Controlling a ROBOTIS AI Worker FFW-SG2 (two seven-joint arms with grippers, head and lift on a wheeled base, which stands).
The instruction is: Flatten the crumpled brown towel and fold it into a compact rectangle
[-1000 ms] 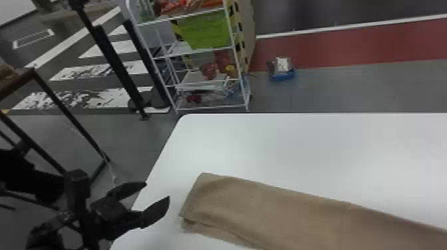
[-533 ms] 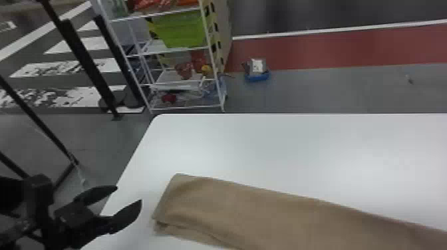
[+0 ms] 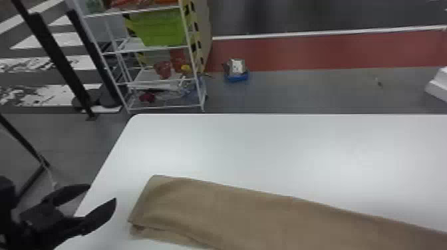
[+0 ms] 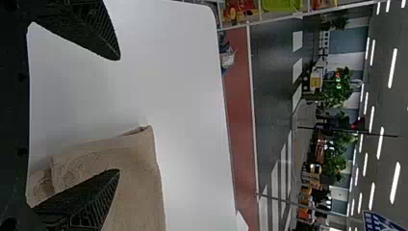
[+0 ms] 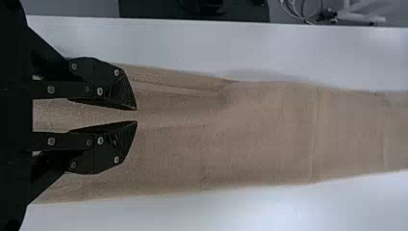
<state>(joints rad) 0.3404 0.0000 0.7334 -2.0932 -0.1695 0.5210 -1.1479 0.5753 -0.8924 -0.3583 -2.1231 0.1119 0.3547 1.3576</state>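
The brown towel (image 3: pixel 249 212) lies on the white table (image 3: pixel 266 149) as a long strip, seemingly needing only crosswise folds, the left gripper (image 3: pixel 102 192) wide apart beside it, the right gripper (image 5: pixel 136 116) narrowly parted.

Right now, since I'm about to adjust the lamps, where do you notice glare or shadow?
Head view: a soft bright patch on the white table, right of centre; left wrist view: ceiling lights showing as bright streaks; right wrist view: a faint shadow along one long edge of the towel, a glow on the table off the other.
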